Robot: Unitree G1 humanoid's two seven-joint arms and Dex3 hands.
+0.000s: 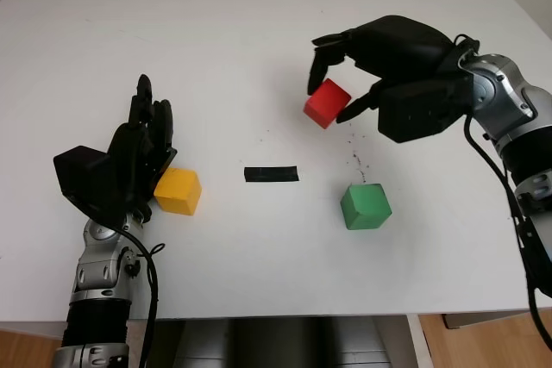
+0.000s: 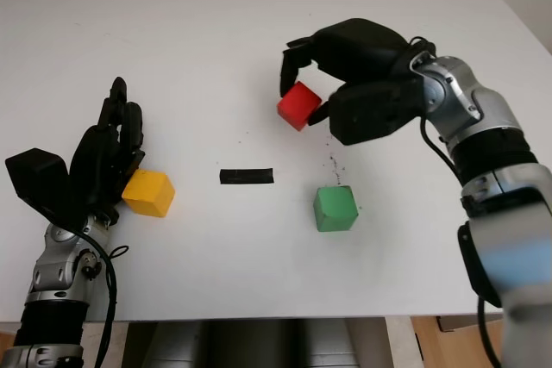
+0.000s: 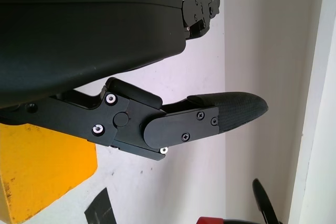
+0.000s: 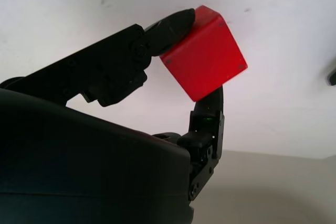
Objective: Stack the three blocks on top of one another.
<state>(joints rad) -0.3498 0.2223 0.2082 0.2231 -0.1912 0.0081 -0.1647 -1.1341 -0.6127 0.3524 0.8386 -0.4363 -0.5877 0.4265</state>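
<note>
Red block (image 1: 327, 102) is hanging tilted, pinched by right robot hand (image 1: 345, 84) above desk (image 1: 259, 32), ready for carrying. Left robot hand (image 1: 142, 148), open, is touching yellow block (image 1: 178, 191).

So there are three small cubes. The red block (image 1: 327, 102) is up off the bench (image 1: 259, 32), tilted on a corner, pinched in the right robot hand (image 1: 330, 92) toward the far right. The green block (image 1: 366, 206) sits flat on the bench, nearer and just right of it. The yellow block (image 1: 178, 191) sits way over left, touching the open left robot hand (image 1: 138, 148).
</note>
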